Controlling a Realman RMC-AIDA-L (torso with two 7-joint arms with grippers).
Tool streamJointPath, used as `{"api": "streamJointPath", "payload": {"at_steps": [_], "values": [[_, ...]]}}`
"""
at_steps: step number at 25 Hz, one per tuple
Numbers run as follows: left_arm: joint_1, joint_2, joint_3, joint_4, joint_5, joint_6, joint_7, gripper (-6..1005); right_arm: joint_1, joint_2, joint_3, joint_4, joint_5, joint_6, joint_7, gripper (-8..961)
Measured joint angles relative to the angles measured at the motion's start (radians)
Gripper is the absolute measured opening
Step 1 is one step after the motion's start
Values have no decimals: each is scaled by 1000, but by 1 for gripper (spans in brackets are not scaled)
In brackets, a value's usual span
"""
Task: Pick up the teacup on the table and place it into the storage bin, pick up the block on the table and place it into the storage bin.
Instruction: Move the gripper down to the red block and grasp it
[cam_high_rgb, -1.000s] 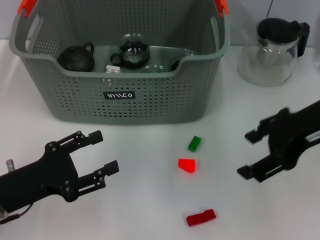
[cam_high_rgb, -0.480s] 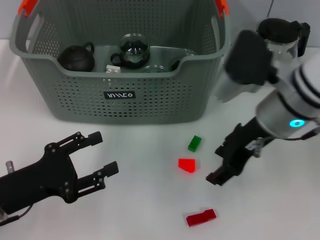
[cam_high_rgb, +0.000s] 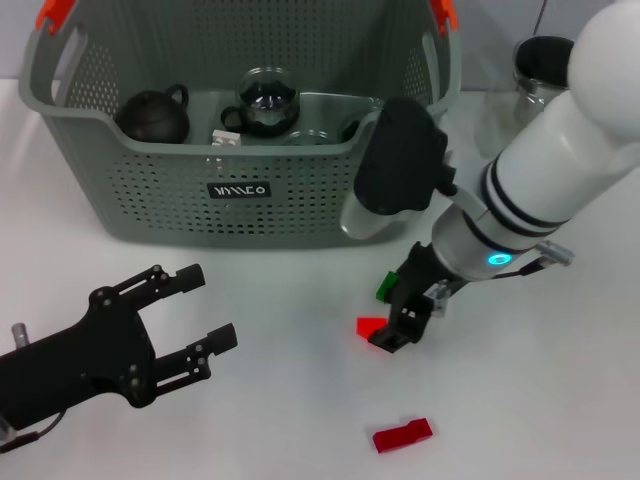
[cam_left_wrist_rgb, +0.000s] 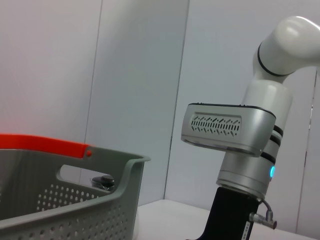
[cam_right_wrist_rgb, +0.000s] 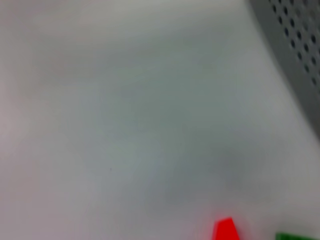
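Right gripper (cam_high_rgb: 400, 318): over the bright red block (cam_high_rgb: 371, 327), finger spread hidden, cannot tell.
Left gripper (cam_high_rgb: 190, 322): fingers apart, idle at table's (cam_high_rgb: 280, 420) near-left corner.
Storage bin (cam_high_rgb: 240, 190): at far edge.

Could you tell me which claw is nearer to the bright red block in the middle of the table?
Right. The right claw is directly at the bright red block; the left claw sits well off to its left.
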Motion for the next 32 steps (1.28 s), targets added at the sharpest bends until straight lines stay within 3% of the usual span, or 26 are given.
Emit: {"api": "streamJointPath", "payload": {"at_steps": [9,32], "values": [[5,0,-12,-1,0,-1,3,763,61,0,-24,163,82,87,-1,583],[8,-2,-12,-6,0,-2,5,763,57,-1,-36,171,100,56,25,555]]}}
